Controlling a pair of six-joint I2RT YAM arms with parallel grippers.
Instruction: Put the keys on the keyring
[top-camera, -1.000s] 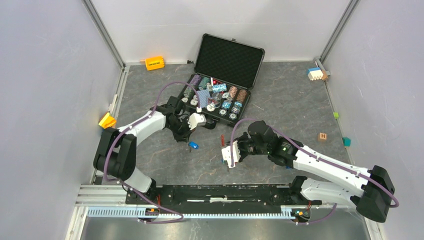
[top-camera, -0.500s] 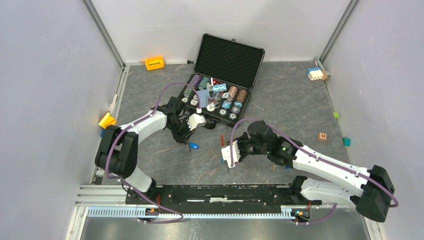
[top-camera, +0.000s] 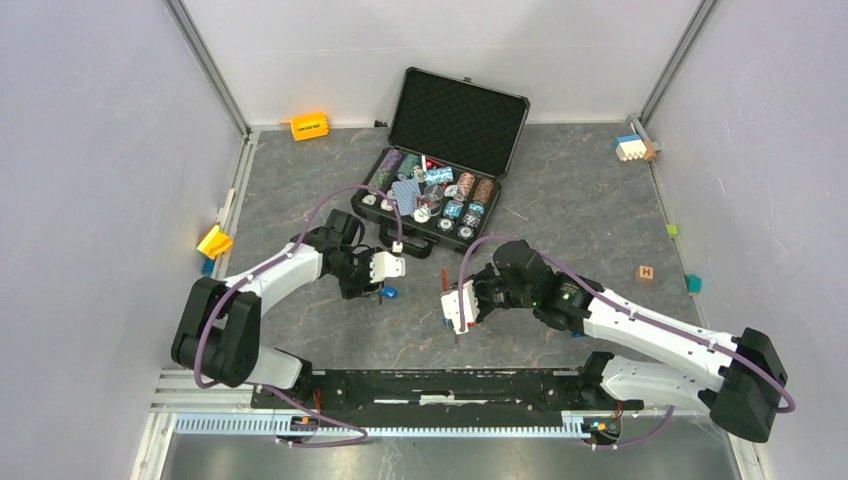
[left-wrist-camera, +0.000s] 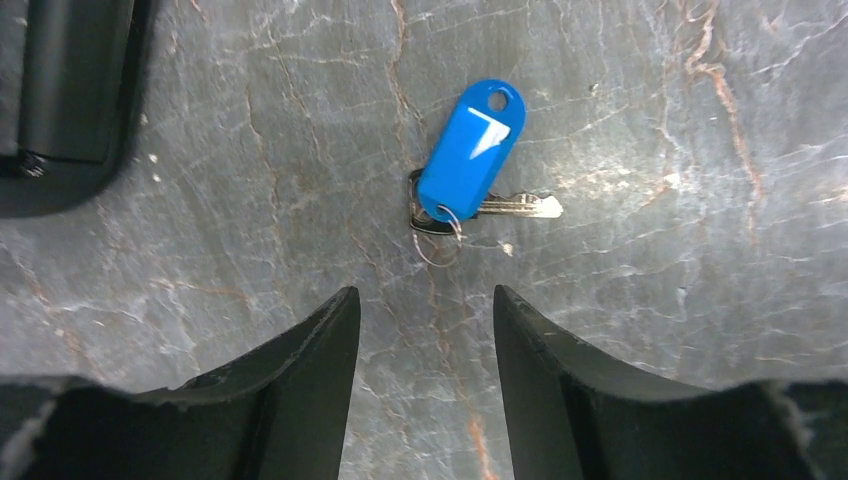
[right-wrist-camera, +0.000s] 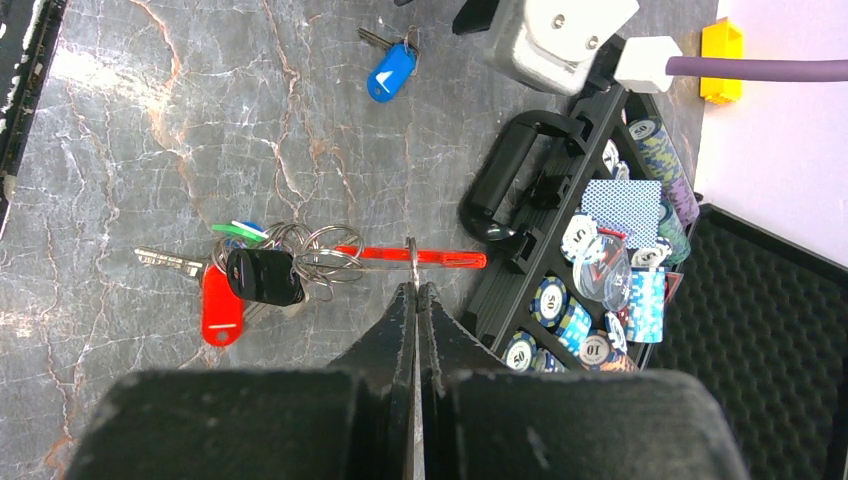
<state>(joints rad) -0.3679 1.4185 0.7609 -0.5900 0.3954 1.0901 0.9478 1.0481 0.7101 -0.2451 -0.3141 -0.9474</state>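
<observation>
Where it lies flat, the key (left-wrist-camera: 468, 160) is blue-tagged.

Grey marbled floor (top-camera: 560, 200), brown veins. Open black case (top-camera: 460, 115) sits toward the back. Behind the case: plain pale back wall (top-camera: 440, 40). Either side of it: pale side walls (top-camera: 90, 150), metal corner posts (top-camera: 205, 65) at the joins. Orange block (top-camera: 309, 126) left of the case; white blocks (top-camera: 633, 148) far right of it. Black rail (top-camera: 440, 385) well in front. Light even, shadows soft.

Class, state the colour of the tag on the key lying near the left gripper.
Blue tag, clearest in the left wrist view.
</observation>
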